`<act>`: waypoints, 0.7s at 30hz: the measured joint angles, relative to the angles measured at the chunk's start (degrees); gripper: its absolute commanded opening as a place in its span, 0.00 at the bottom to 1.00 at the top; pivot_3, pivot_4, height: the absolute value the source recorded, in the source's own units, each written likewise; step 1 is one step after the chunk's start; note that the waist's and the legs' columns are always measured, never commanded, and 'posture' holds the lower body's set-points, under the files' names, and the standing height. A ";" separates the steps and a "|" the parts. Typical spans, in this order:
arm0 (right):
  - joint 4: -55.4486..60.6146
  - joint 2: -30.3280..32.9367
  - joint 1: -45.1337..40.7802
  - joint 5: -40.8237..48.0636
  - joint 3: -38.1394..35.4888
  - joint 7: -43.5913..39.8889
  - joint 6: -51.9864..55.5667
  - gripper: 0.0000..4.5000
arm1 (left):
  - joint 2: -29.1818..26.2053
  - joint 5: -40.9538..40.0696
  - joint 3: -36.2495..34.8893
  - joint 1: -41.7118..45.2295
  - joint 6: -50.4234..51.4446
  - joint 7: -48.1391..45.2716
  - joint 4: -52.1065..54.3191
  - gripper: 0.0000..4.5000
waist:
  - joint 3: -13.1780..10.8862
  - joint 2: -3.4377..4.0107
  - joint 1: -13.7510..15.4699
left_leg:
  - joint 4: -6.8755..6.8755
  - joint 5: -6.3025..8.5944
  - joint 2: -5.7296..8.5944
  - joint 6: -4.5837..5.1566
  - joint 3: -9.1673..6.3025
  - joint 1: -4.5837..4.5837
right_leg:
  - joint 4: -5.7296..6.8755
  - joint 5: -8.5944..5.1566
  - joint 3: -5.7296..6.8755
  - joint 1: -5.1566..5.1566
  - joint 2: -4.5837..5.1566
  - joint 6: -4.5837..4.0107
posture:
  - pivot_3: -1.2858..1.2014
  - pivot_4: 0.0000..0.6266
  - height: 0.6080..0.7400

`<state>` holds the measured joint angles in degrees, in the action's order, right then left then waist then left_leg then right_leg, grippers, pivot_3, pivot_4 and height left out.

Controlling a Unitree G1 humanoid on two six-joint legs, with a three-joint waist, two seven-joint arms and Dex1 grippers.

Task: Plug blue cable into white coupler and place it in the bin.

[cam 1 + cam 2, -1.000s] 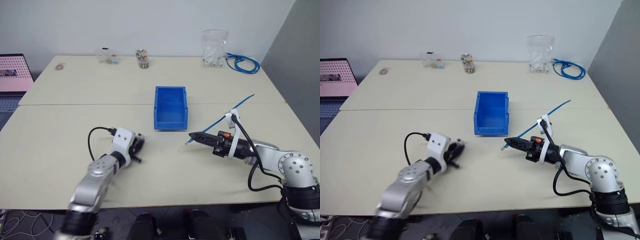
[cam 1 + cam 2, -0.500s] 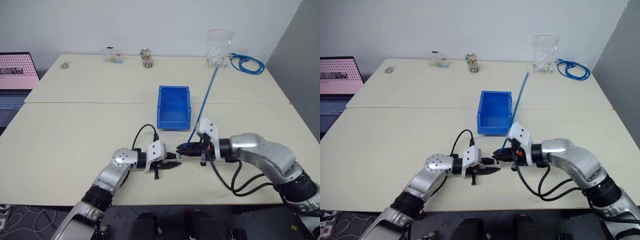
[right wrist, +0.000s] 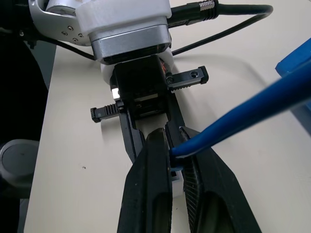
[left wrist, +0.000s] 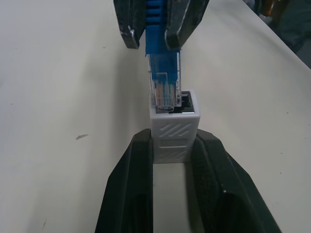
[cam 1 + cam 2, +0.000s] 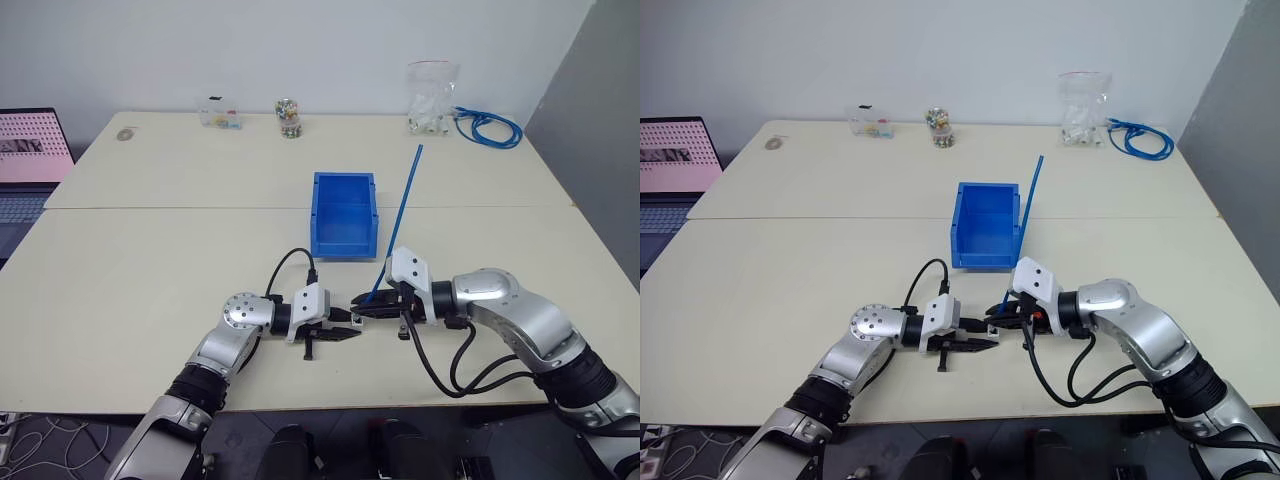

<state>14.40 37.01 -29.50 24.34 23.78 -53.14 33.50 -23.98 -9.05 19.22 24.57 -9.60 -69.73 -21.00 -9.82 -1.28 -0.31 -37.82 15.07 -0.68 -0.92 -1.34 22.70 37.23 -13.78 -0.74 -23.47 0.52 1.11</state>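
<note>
In front of the bin (image 5: 316, 215), my two grippers meet tip to tip just above the table. The left gripper (image 5: 347, 328) is shut on the white coupler (image 4: 174, 131), whose dark socket faces the other hand. My right gripper (image 5: 362, 304) is shut on the blue cable (image 5: 404, 208) just behind its clear plug (image 4: 165, 94). The plug's tip sits at the socket's mouth, slightly to one side; how deep it goes I cannot tell. From the right fingers (image 3: 158, 150) the cable (image 3: 243, 114) rises steeply past the bin's right side with its far end in the air.
Along the table's far edge stand a clear bag of white pieces (image 5: 430, 100), a coiled bundle of blue cable (image 5: 487, 127), a small jar (image 5: 288, 118) and a small clear box (image 5: 218, 115). A laptop (image 5: 30, 150) sits off the left edge.
Over the last second both arms swung inward and met in front of the bin, and the cable tipped up to stand steeply. In the last half second they have hardly moved.
</note>
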 measured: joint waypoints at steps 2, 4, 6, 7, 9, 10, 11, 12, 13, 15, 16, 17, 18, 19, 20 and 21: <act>-0.18 -0.01 -0.34 -0.68 0.02 -1.05 0.00 0.01 | 0.00 0.00 -0.04 0.00 0.00 -0.15 -0.02 0.17 | 0.00 0.00 0.00 | 0.00 0.00 -0.01 0.00 -0.01 0.00 | 0.00 0.00 0.01 0.00 0.00 0.00 | 0.52 0.24 1.00; -0.55 -0.51 -0.53 -1.53 0.06 -1.77 -0.26 0.01 | 0.00 0.01 -0.16 -0.02 0.10 -0.21 -0.07 0.17 | 0.02 0.01 -0.03 | 0.00 0.00 -0.01 0.01 0.00 -0.01 | 0.01 0.00 0.00 0.01 -0.01 0.00 | 0.52 0.24 1.00; -0.94 -1.34 -0.62 -2.77 0.32 -2.10 -0.77 0.01 | 0.00 0.01 -0.35 -0.12 0.22 -0.26 -0.12 0.17 | 0.06 0.03 -0.08 | -0.01 0.00 -0.01 0.01 0.00 -0.03 | 0.04 0.00 -0.01 0.01 -0.01 0.00 | 0.52 0.24 1.00; -1.12 -1.63 -0.76 -3.14 0.64 -2.17 -1.13 0.01 | 0.00 0.04 -0.43 -0.18 0.28 -0.28 -0.13 0.17 | 0.10 0.05 -0.12 | -0.01 0.00 -0.01 0.00 0.01 -0.05 | 0.05 0.00 -0.02 0.02 -0.02 0.00 | 0.52 0.24 1.00; -1.34 -2.06 -0.82 -4.36 1.07 -2.63 -1.95 0.01 | -0.01 0.08 -0.57 -0.31 0.40 -0.26 -0.14 0.17 | 0.15 0.06 -0.17 | -0.01 0.00 -0.02 0.01 0.01 -0.10 | 0.06 -0.01 -0.02 0.05 -0.03 0.01 | 0.52 0.24 1.00; -1.39 -2.09 -0.84 -4.97 1.22 -3.04 -2.29 0.01 | -0.01 0.09 -0.64 -0.43 0.41 -0.20 -0.13 0.17 | 0.18 0.06 -0.19 | 0.00 0.00 -0.02 0.01 0.02 -0.13 | 0.07 -0.01 -0.03 0.07 -0.03 0.01 | 0.52 0.24 1.00; -1.51 -2.10 -0.87 -5.30 1.58 -3.36 -2.49 0.01 | -0.01 0.09 -0.72 -0.59 0.41 -0.11 -0.10 0.17 | 0.22 0.06 -0.22 | 0.00 0.01 -0.02 0.01 0.02 -0.17 | 0.07 -0.01 -0.03 0.10 -0.03 0.01 | 0.52 0.24 1.00; -1.70 -2.10 -0.94 -5.64 1.84 -3.91 -2.73 0.01 | -0.02 0.10 -0.83 -0.80 0.41 -0.01 -0.05 0.17 | 0.29 0.06 -0.27 | 0.00 0.01 -0.03 0.01 0.02 -0.21 | 0.07 -0.02 -0.04 0.13 -0.04 0.01 | 0.52 0.24 1.00; -1.81 -2.09 -1.01 -6.18 1.99 -4.41 -2.94 0.01 | -0.03 0.11 -0.92 -0.97 0.41 0.08 -0.03 0.17 | 0.35 0.08 -0.33 | 0.01 0.01 -0.03 0.01 0.02 -0.25 | 0.07 -0.02 -0.04 0.16 -0.04 0.00 | 0.52 0.24 1.00; -1.96 -2.09 -1.11 -7.18 2.28 -5.21 -3.26 0.01 | -0.04 0.15 -1.04 -1.24 0.41 0.26 0.01 0.17 | 0.48 0.13 -0.45 | 0.01 0.02 -0.04 0.03 0.02 -0.28 | 0.07 -0.03 -0.04 0.19 -0.05 0.00 | 0.52 0.24 1.00; -2.05 -2.09 -1.19 -7.43 2.31 -5.59 -3.35 0.01 | -0.04 0.15 -1.07 -1.33 0.42 0.32 0.04 0.17 | 0.52 0.16 -0.52 | 0.01 0.02 -0.04 0.03 0.02 -0.29 | 0.07 -0.04 -0.04 0.20 -0.05 0.01 | 0.52 0.24 1.00; -2.09 -2.09 -1.22 -7.54 2.31 -5.90 -3.45 0.01 | -0.03 0.16 -1.10 -1.39 0.45 0.36 0.06 0.17 | 0.56 0.18 -0.57 | 0.01 0.02 -0.04 0.03 0.02 -0.29 | 0.07 -0.04 -0.04 0.20 -0.05 0.01 | 0.52 0.24 1.00; -2.16 -2.09 -1.24 -7.87 2.31 -6.33 -3.58 0.01 | -0.04 0.17 -1.16 -1.47 0.50 0.38 0.09 0.17 | 0.59 0.18 -0.62 | 0.01 0.02 -0.04 0.03 0.02 -0.30 | 0.07 -0.04 -0.04 0.21 -0.06 0.01 | 0.52 0.24 1.00; -2.24 -2.08 -1.29 -8.05 2.31 -6.65 -3.67 0.01 | -0.04 0.18 -1.19 -1.52 0.54 0.38 0.13 0.17 | 0.61 0.18 -0.66 | 0.01 0.02 -0.04 0.03 0.02 -0.30 | 0.07 -0.04 -0.04 0.21 -0.06 0.01 | 0.52 0.24 1.00; -2.28 -2.08 -1.34 -8.36 2.31 -6.98 -3.81 0.01 | -0.04 0.18 -1.22 -1.59 0.63 0.40 0.21 0.17 | 0.62 0.19 -0.67 | 0.01 0.03 -0.04 0.04 0.02 -0.30 | 0.07 -0.04 -0.04 0.21 -0.06 0.01 | 0.52 0.24 1.00; -2.36 -2.08 -1.39 -8.62 2.31 -7.35 -3.94 0.01 | -0.04 0.18 -1.27 -1.65 0.74 0.42 0.29 0.17 | 0.63 0.19 -0.69 | 0.01 0.03 -0.04 0.04 0.01 -0.30 | 0.07 -0.04 -0.04 0.21 -0.06 0.01 | 0.52 0.24 1.00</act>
<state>12.05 34.93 -30.89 15.72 26.09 -60.49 29.56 -24.02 -8.88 17.94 22.91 -8.85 -69.31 -20.71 -9.18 -1.08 -1.00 -37.81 15.09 -0.71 -0.88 -1.32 22.40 37.30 -13.81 -0.78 -23.25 0.46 1.11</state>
